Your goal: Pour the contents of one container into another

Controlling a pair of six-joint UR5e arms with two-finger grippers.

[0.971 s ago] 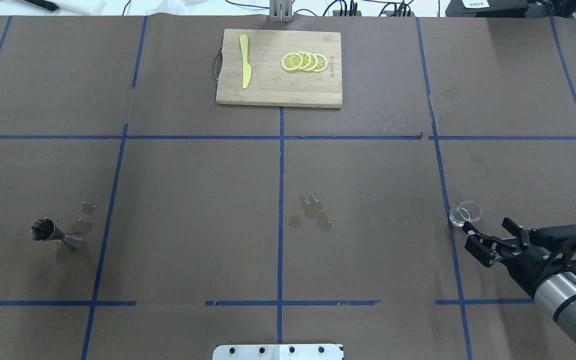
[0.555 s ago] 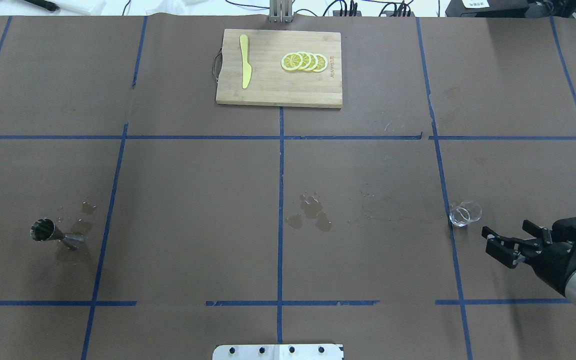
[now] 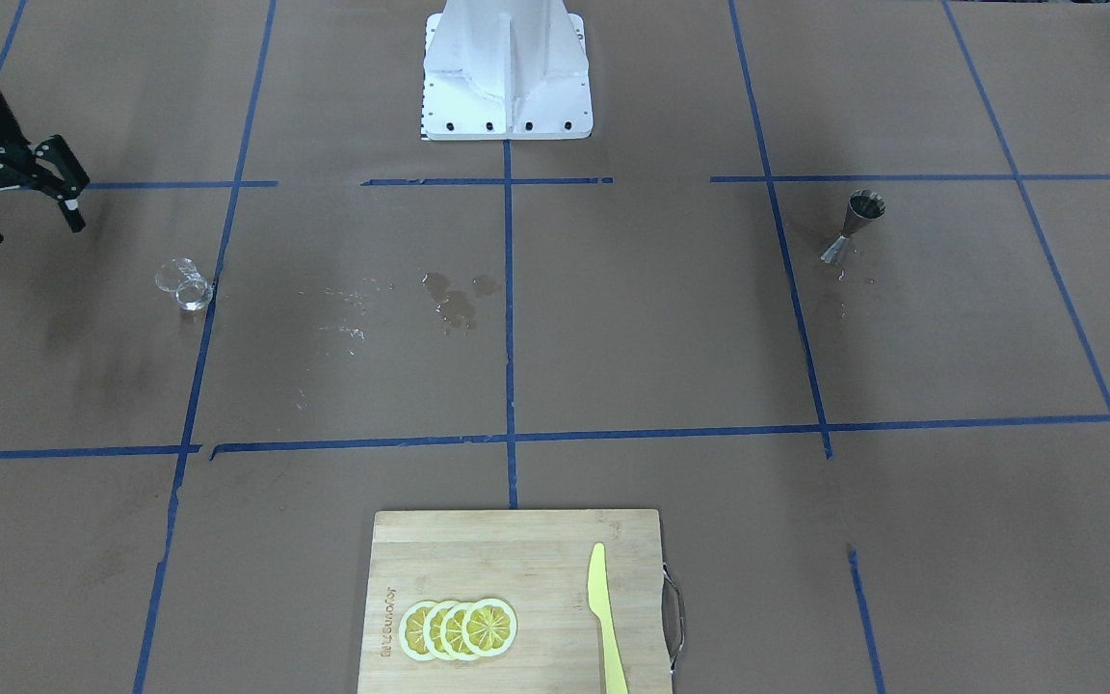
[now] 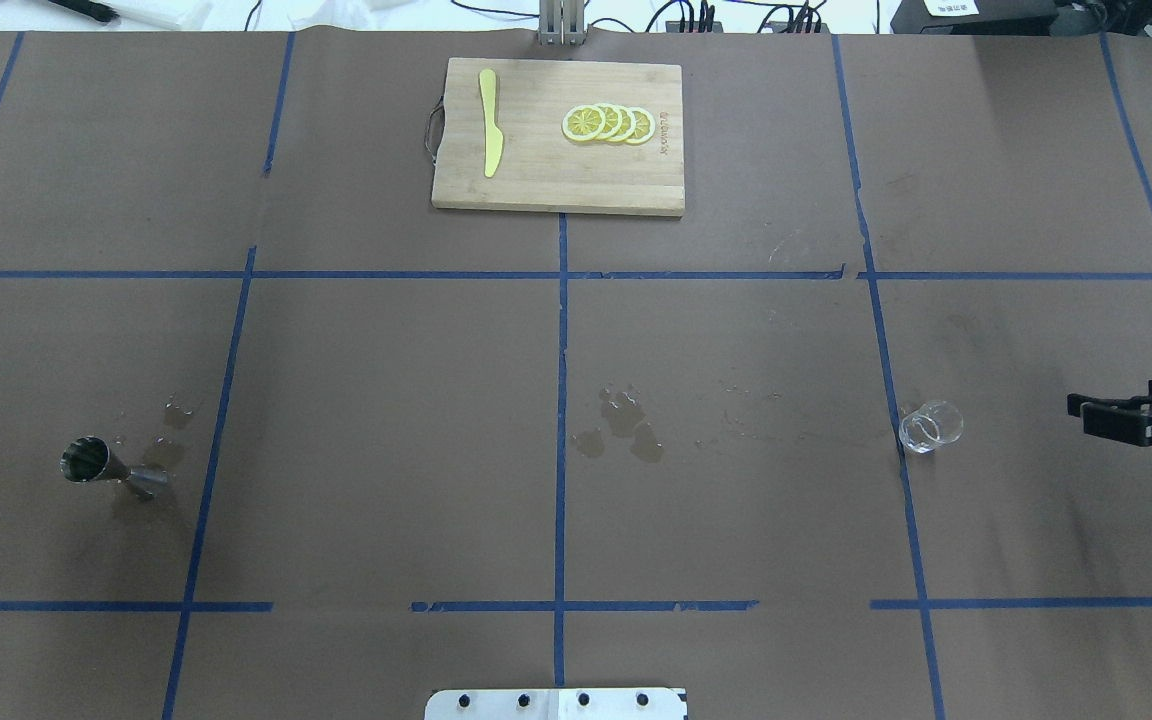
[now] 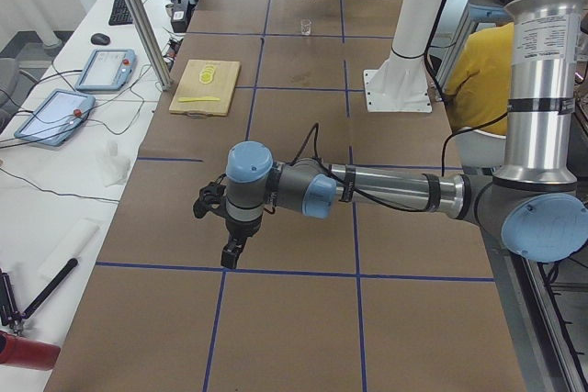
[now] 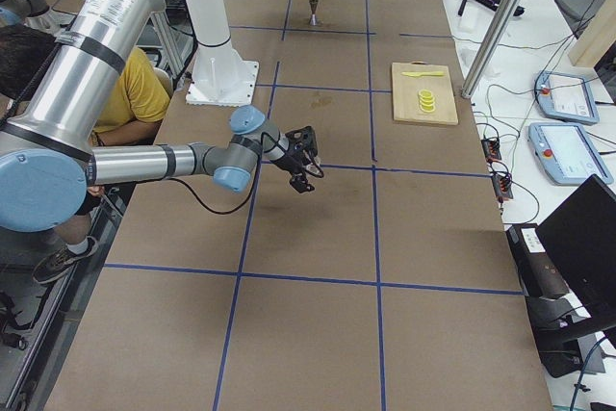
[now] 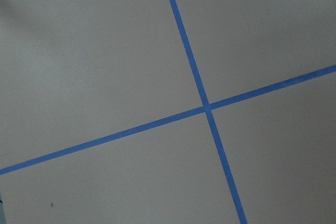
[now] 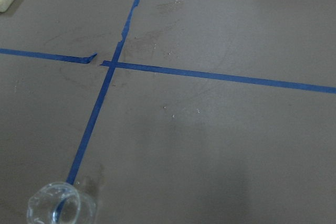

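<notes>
— Our right gripper [image 3: 32, 224] has pulled back from the glass cup [image 4: 930, 427]. It now hangs well apart from it, jaws spread wide, holding nothing.

— The cup stands upright, released, with the jigger [image 4: 106, 467] far across from it. We judge the pour finished. Our left gripper [image 5: 220, 227] is open.

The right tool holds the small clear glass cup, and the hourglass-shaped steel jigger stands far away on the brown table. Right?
No. The right tool holds nothing: the small clear glass cup stands free on the brown table, apart from it (exterior front-facing view). The rest is correct.
</notes>
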